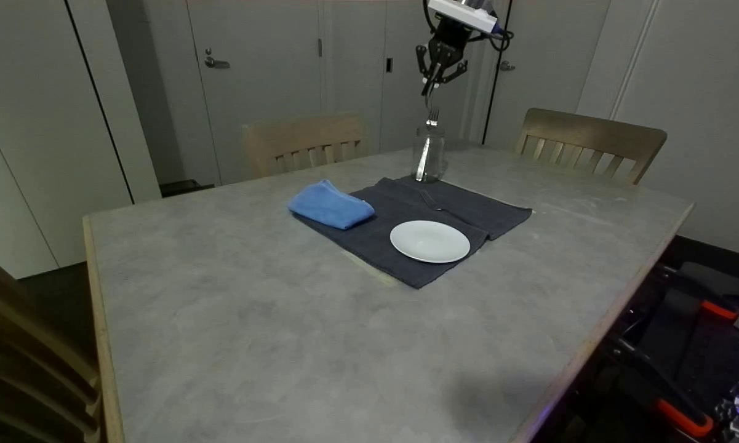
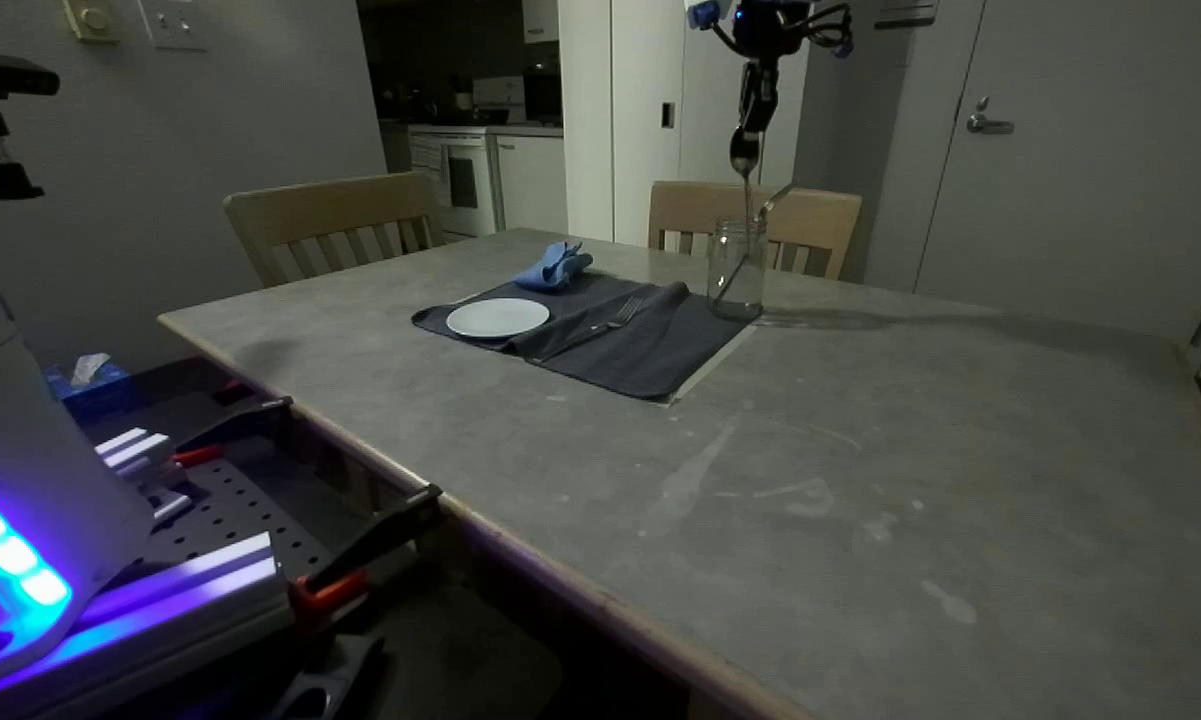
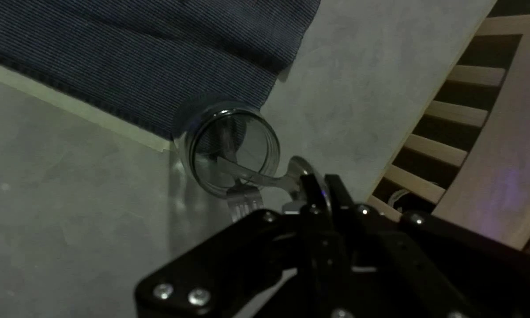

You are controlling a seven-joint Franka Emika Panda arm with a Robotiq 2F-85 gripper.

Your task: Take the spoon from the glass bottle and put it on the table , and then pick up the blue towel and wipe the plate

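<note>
The spoon (image 2: 745, 150) is of bright metal, its oval bowl uppermost and its slim handle pointing down. In an exterior view it hangs close to upright at the mouth of the glass jar (image 2: 737, 285). The gripper (image 3: 320, 183) has both fingers clamped on the bowl. The wrist view shows the handle pointing down into the jar's mouth, its tip already below the rim. A fork (image 3: 243, 199) leans in the jar, tines out past the rim, near the spoon's handle; contact between the two cannot be confirmed.

Edges: the jar stands upright at a corner of the dark placemat (image 1: 375, 243). In the wrist view the table (image 1: 252, 307) edge runs diagonally, with the back of a wooden chair (image 3: 494, 176) just beyond it.

Room: on the placemat rest a white plate (image 1: 430, 242), a second fork (image 2: 615, 322) near it and, overlapping the border, a folded blue towel (image 1: 331, 206). In both exterior views, a broad stretch of bare gray surface extends from the placemat toward the camera.
</note>
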